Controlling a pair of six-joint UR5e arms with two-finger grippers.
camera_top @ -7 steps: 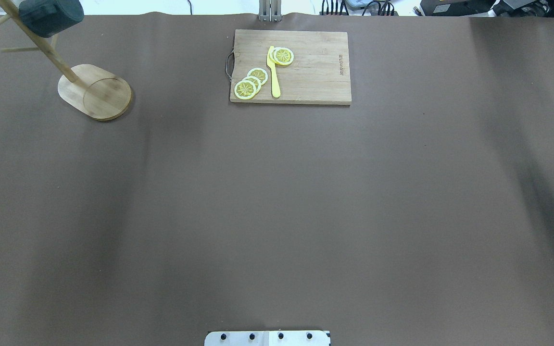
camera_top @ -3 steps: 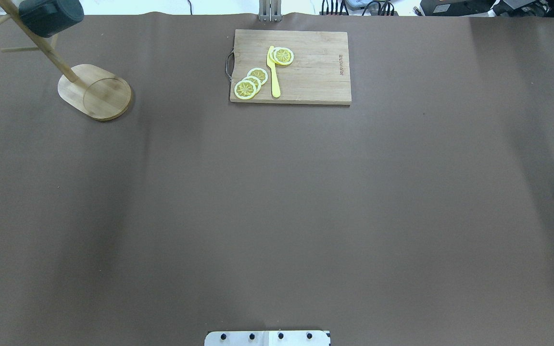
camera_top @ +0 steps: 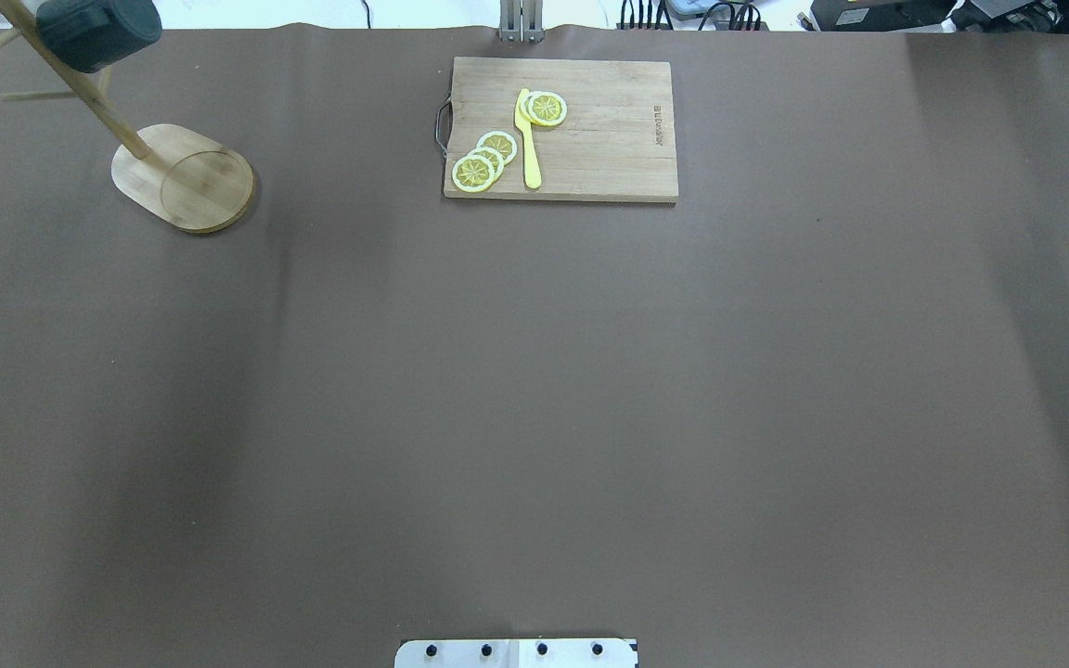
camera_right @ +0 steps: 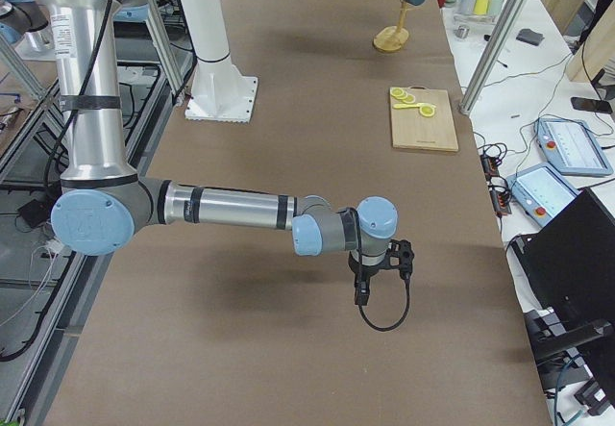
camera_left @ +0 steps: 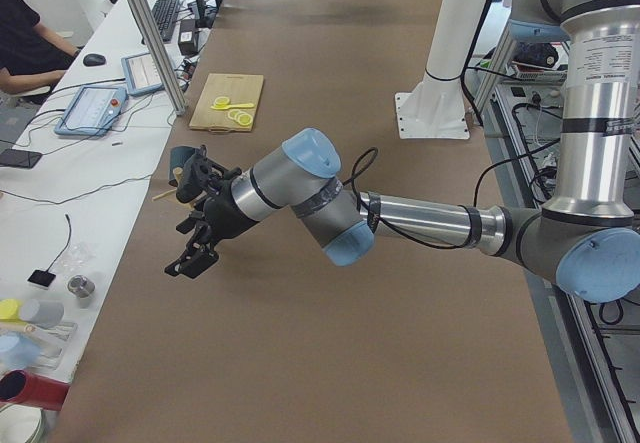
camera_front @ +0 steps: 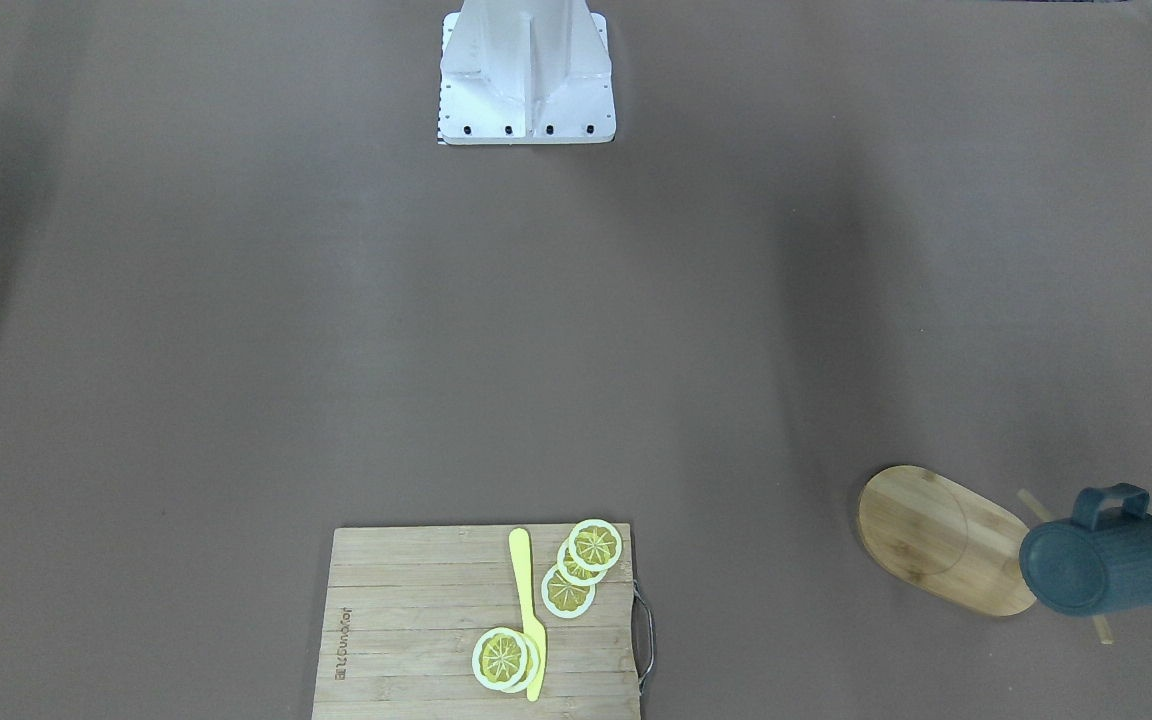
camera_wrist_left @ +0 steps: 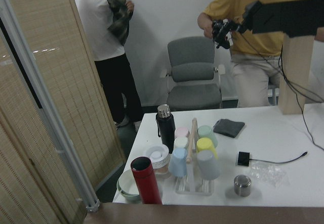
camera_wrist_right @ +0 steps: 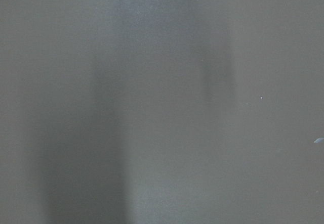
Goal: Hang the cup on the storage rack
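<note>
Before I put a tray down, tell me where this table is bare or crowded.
The widest bare stretch runs from the cutting board to the robot's base plate. Also bare: between board and storage rack, and right of the board. Crowded: the far left corner, where the cup hangs on the rack, and the board with lemon slices and a yellow knife.

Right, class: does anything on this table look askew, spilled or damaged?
Nothing stands out. The cup hangs on the rack; the lemon slices and knife lie on the board.
</note>
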